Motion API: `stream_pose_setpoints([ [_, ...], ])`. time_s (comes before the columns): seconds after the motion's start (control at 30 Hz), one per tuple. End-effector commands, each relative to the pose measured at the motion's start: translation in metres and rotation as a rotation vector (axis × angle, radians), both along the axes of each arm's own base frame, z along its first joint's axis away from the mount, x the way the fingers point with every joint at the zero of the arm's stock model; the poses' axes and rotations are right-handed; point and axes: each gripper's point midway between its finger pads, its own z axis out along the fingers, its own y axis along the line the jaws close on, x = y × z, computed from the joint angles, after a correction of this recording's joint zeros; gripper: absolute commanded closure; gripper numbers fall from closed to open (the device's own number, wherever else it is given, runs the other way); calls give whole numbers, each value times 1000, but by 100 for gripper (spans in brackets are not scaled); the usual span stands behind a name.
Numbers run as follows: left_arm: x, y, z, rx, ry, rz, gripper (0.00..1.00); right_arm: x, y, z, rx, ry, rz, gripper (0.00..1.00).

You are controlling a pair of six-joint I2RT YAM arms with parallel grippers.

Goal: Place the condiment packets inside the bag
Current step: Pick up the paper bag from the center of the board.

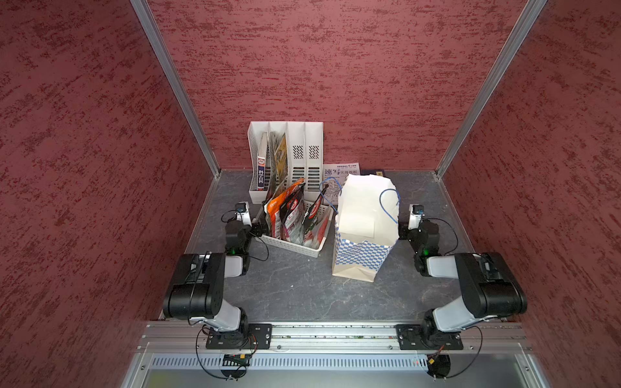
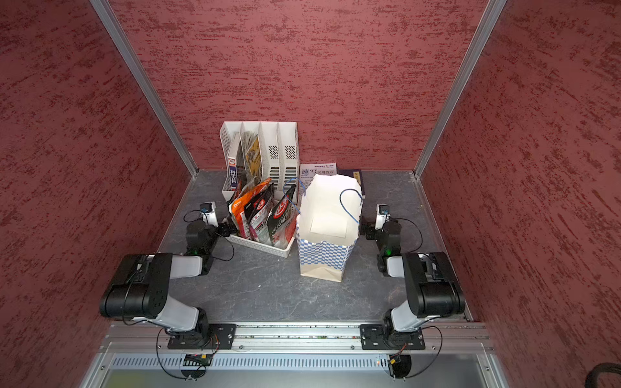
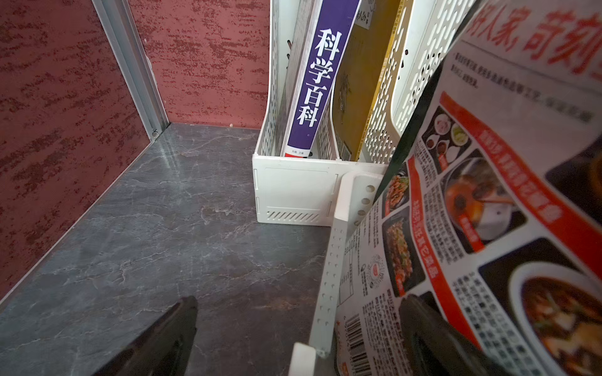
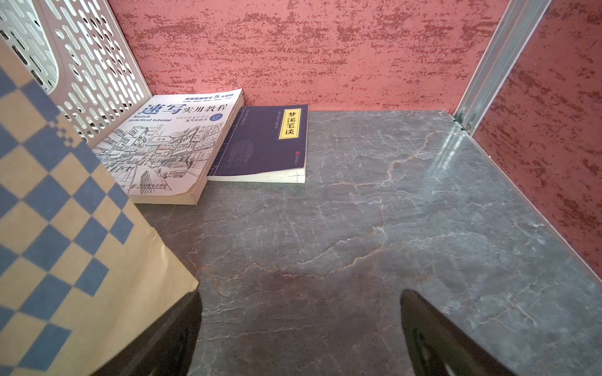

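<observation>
Findings at inspection. The packets [image 1: 292, 215] stood upright on edge, packed in a row in a white basket [image 1: 295, 248]. Their top edges rose well above its rim. None was in the bag [image 1: 364, 235]. The bag stood just beside the basket, mouth open, and its white inside appeared empty.

The left gripper [image 3: 299, 302] was spread wide at the basket's end and held nothing. One finger [image 3: 430, 338] lay close against the printed face of the nearest packet; contact could not be confirmed. The right gripper [image 4: 301, 298] was likewise fully spread and empty, just beside the bag's checkered wall.

Assessment of handling: the packets looked light, flat and glossy, so likely slippery and prone to bend under a pinch at mid-body. The exposed top edge, above the rim, seemed the soundest place to grip. The outermost packet offered the clearest access. Because they were tightly packed, a neighbour might be dragged out with it.

The bag was thin paper and judged easy to tip or push aside. One cord handle [image 1: 389, 205] drooped across the mouth and could snag an incoming packet.
</observation>
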Motion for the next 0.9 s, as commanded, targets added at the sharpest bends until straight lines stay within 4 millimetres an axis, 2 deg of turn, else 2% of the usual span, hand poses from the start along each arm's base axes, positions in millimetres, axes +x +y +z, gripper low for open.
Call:
stream_pose_setpoints([
  [0.0,0,-4,0,-3,2,-18,0,4,-2,11,2,-31,-6,1],
  [0.67,0,-3,-1,-25,3,-32,0,4,-2,11,2,-32,-6,1],
  [0.73,-1,-3,0,-26,0,-34,0,4,-8,13,6,-27,-47,1],
  [0.8,-1,7,6,-34,-12,17,0,1,-18,19,10,-4,-105,1],
  [0.83,-3,13,7,-46,-1,55,0,2,-23,36,16,-13,-143,1],
  [0.87,-5,14,13,-34,-14,68,0,0,-29,41,22,29,-178,1],
])
